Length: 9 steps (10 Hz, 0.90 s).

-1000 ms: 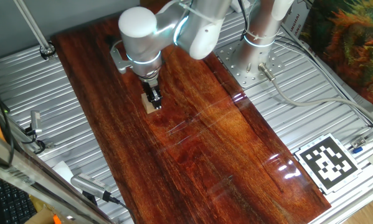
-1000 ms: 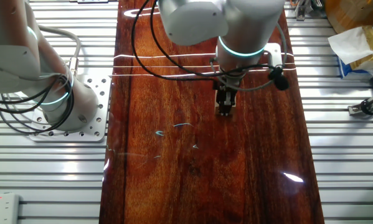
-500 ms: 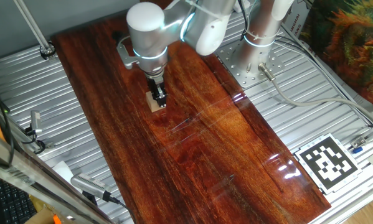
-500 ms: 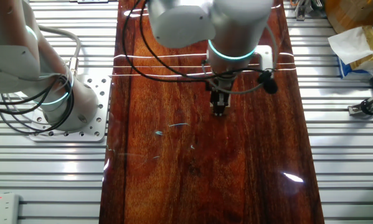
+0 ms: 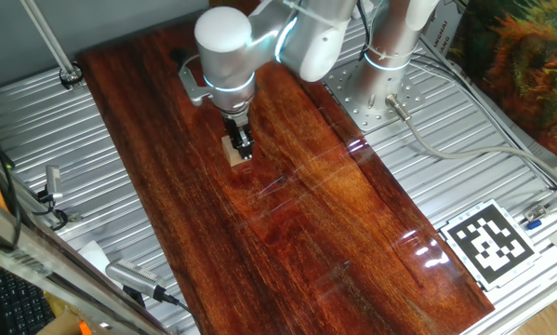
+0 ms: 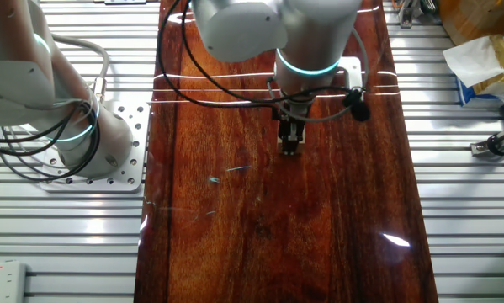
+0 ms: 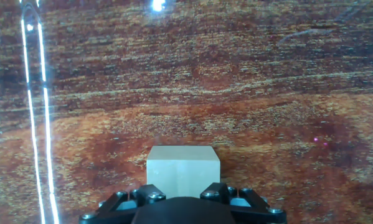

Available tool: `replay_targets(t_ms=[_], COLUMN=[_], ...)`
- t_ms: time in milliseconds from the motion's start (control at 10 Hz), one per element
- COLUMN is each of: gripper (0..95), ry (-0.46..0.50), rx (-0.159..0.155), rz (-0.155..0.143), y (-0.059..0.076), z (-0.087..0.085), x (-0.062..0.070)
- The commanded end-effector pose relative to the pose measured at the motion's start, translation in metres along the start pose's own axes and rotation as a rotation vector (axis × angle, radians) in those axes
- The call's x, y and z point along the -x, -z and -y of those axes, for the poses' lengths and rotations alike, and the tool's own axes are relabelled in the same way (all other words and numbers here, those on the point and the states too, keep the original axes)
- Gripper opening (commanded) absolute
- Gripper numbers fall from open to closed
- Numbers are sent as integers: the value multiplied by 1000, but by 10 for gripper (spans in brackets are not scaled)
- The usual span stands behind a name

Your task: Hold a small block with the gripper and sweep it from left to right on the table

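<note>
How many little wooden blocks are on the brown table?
1. The small block sits on the table, held in the gripper. None other is visible.

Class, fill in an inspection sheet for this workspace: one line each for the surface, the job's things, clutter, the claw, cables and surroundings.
Surface: the table, a glossy reddish-brown board with light glare streaks.
Job's things: the small block, a pale wooden cube, sits on the board at the claw tip.
Clutter: nothing seen on the board.
Claw: the claw points down and is shut on the block.
Cables: black cables loop from the arm over the board; a grey cable runs across the ribbed metal surface.
Surroundings: a black-and-white marker tag and a white post stand beside the board.
</note>
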State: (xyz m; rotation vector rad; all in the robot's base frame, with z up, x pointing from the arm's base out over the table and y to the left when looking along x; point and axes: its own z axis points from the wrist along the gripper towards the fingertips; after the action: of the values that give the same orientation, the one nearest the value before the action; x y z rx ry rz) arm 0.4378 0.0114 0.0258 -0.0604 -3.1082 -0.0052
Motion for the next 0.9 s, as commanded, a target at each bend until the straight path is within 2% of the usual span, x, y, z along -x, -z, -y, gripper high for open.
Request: replay_targets(t_ms=[100,200,300,500,600,700,800,900], gripper=[0,0,0,0,0,0,0,0], ry=[-1,26,8,-1,-3,-23,-17,-22], rx=[-27,-81,-38,-27,-18,14,5,20], rz=[-40,13,21,-4,-76,-36,-28,-15], y=[-41,-42,-41,-44,-42,-42,-43,-43], z=[-1,-1,-1,-1,-1,-2,-2,-2], x=[-7,-8,-9,-10,-11,-12,-14,-14])
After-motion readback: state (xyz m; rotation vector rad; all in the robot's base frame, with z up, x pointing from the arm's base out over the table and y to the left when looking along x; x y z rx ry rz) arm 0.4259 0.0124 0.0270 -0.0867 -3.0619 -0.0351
